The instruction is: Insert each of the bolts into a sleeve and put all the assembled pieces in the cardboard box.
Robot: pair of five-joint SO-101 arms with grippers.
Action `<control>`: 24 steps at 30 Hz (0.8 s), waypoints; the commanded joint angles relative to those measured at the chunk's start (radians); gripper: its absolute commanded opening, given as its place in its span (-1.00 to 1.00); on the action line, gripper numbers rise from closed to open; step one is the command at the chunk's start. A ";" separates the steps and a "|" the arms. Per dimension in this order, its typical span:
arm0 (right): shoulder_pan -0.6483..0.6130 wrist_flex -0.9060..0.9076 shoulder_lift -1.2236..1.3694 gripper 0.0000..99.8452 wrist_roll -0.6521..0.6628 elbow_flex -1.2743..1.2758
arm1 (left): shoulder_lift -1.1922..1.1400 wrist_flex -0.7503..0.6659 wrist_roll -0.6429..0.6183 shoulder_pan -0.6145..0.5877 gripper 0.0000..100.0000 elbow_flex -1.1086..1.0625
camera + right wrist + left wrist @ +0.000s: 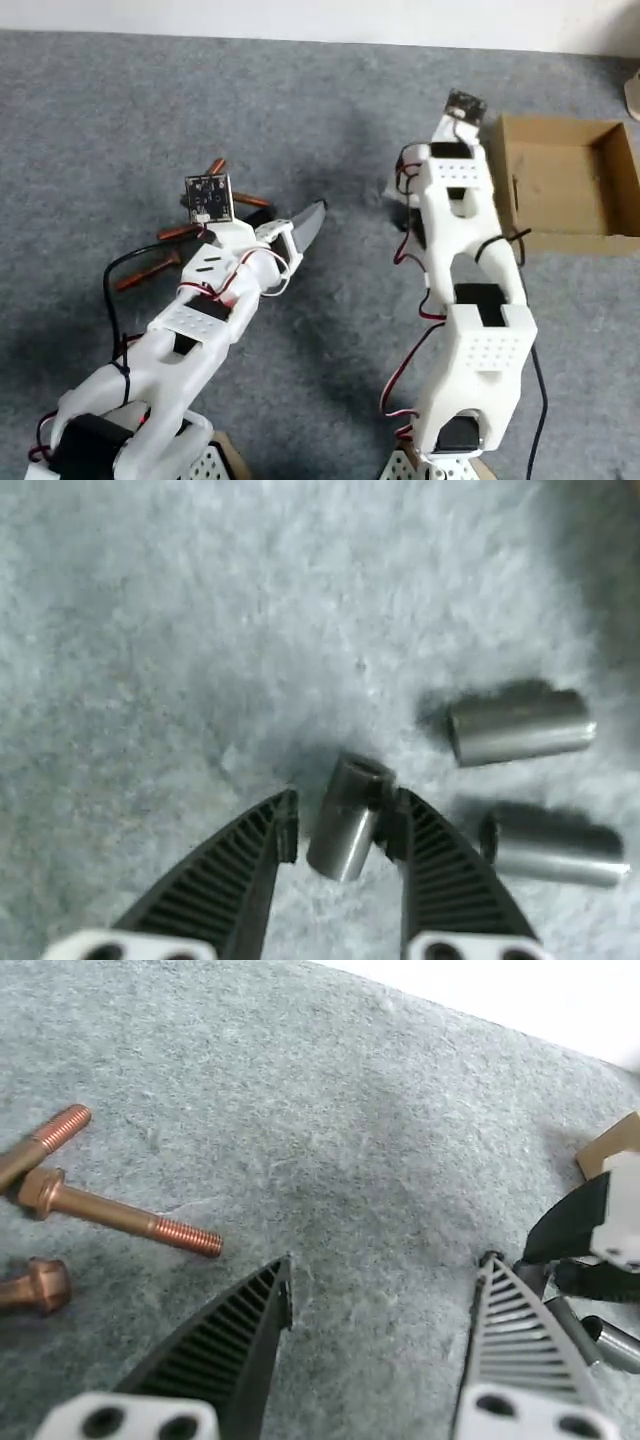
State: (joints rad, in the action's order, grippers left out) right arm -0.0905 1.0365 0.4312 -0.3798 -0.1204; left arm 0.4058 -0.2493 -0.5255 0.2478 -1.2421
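Observation:
My right gripper [343, 818] is part open around a short steel sleeve [347, 832], which stands tilted between the fingers just above the grey mat. Two more sleeves [520, 725] [555, 845] lie on the mat just beside it. Several copper bolts [180, 232] lie in a loose group by the left arm; the nearest bolt [120, 1215] points at my left gripper [388, 1265]. That gripper hangs open over bare mat with nothing between its fingers; in the high view the left gripper [300, 232] points toward the right arm. The cardboard box [565, 185] sits at the far right.
The right arm [455, 200] stretches between the bolts and the box, covering its own gripper from above. The left wrist view catches the right arm's gripper [590, 1230] and sleeves [600, 1338] beyond my open fingers. Grey mat lies between the two arms.

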 commanded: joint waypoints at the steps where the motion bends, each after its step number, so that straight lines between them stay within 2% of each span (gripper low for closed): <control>1: -0.016 -0.015 -0.019 -0.71 -0.038 0.013 | 0.033 0.002 0.000 -0.008 -0.45 0.051; 8: -0.021 -0.015 -0.019 -0.71 -0.038 0.059 | 0.033 0.002 0.000 -0.008 -0.45 0.051; 16: -0.005 -0.093 -0.018 -0.71 -0.031 0.137 | 0.033 0.002 0.000 -0.008 -0.45 0.050; 18: -0.004 -0.094 -0.018 -0.76 -0.029 0.137 | 0.033 0.002 0.000 -0.008 -0.45 0.050; 22: -0.004 -0.127 -0.018 -1.00 -0.020 0.140 | 0.035 0.002 -0.005 -0.008 -0.45 0.050; 24: -0.005 -0.134 -0.018 -0.98 0.034 0.140 | 0.035 0.002 -0.006 -0.008 -0.45 0.051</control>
State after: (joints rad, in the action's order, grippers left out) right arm -0.0951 0.9306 0.4281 -0.4012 0.0207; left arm 0.4058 -0.2493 -0.5255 0.2493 -1.2421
